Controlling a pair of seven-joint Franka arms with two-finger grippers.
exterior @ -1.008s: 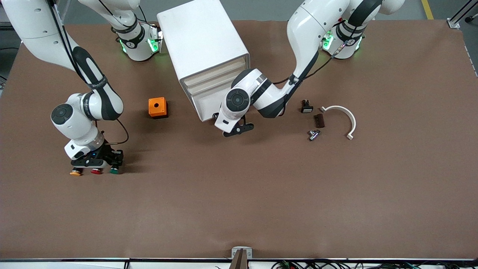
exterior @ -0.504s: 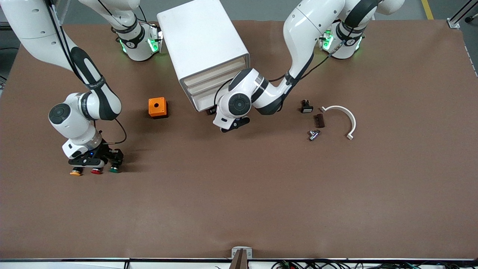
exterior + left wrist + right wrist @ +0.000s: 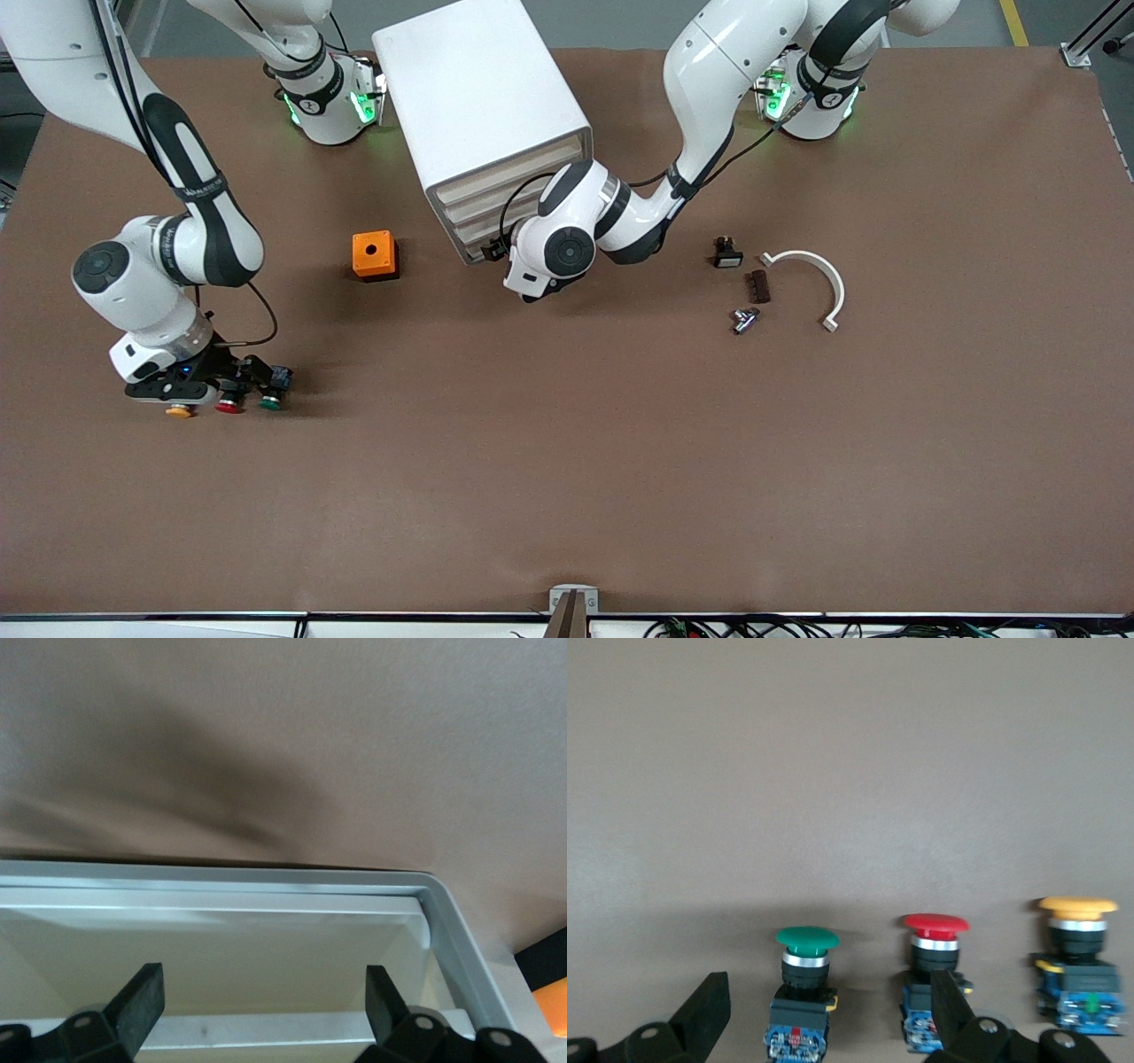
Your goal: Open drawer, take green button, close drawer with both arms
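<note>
Your right gripper (image 3: 824, 1014) just spread fingers, backed off; green button (image 3: 271, 401) stands free on table, 7 o'clock of cabinet (image 3: 483, 115). Left gripper (image 3: 261, 1005), fingers spread, pushed drawer (image 3: 213, 948) home. Task near done.

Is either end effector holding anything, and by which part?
Nothing is held. The right end effector is open above the green button; the left end effector is open at the drawer.

right arm (image 3: 199, 190) band: small white lettering, too fine to read
cabinet (image 3: 478, 97): no label
buttons (image 3: 806, 979): caps unmarked (nothing legible anywhere)
</note>
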